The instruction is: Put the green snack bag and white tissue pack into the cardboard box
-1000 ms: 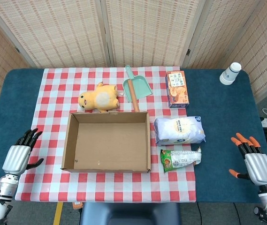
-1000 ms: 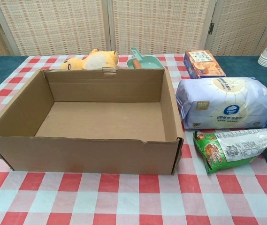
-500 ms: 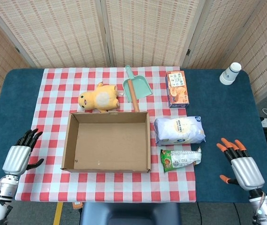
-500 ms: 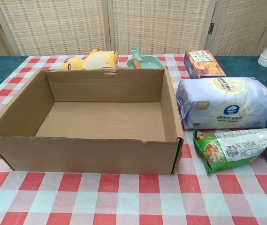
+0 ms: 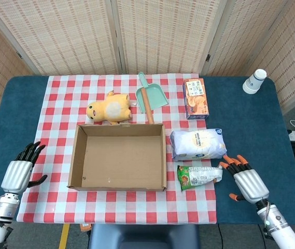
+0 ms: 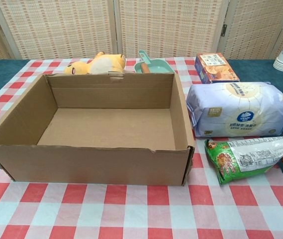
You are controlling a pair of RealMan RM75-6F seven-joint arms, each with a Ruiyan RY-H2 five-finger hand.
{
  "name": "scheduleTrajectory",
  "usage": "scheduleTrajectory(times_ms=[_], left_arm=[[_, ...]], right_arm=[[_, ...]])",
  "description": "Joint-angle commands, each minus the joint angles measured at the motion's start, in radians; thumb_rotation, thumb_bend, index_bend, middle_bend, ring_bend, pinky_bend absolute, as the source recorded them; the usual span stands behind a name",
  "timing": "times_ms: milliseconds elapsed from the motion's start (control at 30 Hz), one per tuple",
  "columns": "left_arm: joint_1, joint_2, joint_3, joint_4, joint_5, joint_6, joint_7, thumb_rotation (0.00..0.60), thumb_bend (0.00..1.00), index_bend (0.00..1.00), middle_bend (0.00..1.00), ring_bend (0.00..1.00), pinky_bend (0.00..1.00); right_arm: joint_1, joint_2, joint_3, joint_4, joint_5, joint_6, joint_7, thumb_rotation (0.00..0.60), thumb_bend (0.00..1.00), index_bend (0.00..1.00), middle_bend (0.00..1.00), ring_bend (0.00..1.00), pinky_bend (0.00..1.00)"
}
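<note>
Sitting nearest the camera, at the front corners of the table (image 5: 251, 119), are the two hands: the left hand (image 5: 17, 174) is hovering well to the left of the cardboard box (image 5: 118, 156), its dark fingers spread apart and holding nothing, while the right hand (image 5: 247, 181) is hovering off the box's right side, its orange-tipped fingers fanned wide and empty, just beside the right end of the snack bag (image 5: 199, 175) but not clearly touching it; in the chest view only an orange fingertip is showing at the right edge. The box is lying open-topped on the red-and-white checked cloth (image 5: 59, 104), and nothing is lying inside it. The green snack bag is lying flat on the cloth just to the right of the box's front corner. The white tissue pack (image 5: 197, 144) is lying right behind the bag, also just right of the box. Behind the box, a yellow plush toy (image 5: 109, 108) is resting close to its back wall, with a green dustpan (image 5: 151, 97) beside it. An orange carton (image 5: 196, 98) is lying farther back to the right, and a white cup (image 5: 254, 81) is standing well apart at the far right.
</note>
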Motion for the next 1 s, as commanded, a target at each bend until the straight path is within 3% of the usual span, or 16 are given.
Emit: scheduleTrajectory(times_ms=[33, 467, 1000], left_arm=[[0.001, 0.002, -0.001, -0.001, 0.001, 0.003, -0.003, 0.6, 0.19, 0.1, 0.03, 0.0, 0.22], [0.006, 0.018, -0.003, -0.013, 0.006, 0.014, -0.029, 0.6, 0.19, 0.1, 0.03, 0.0, 0.22], [0.008, 0.03, -0.001, -0.022, 0.013, 0.017, -0.057, 0.6, 0.19, 0.1, 0.03, 0.0, 0.22]], right_arm=[[0.016, -0.012, 0.006, 0.003, 0.01, -0.022, -0.013, 0.6, 0.04, 0.16, 0.03, 0.0, 0.0], [0.062, -0.065, 0.009, 0.017, 0.052, -0.085, -0.058, 0.6, 0.05, 0.17, 0.03, 0.0, 0.0], [0.069, -0.116, 0.009, 0.019, 0.074, -0.065, -0.103, 0.6, 0.1, 0.21, 0.05, 0.0, 0.06]])
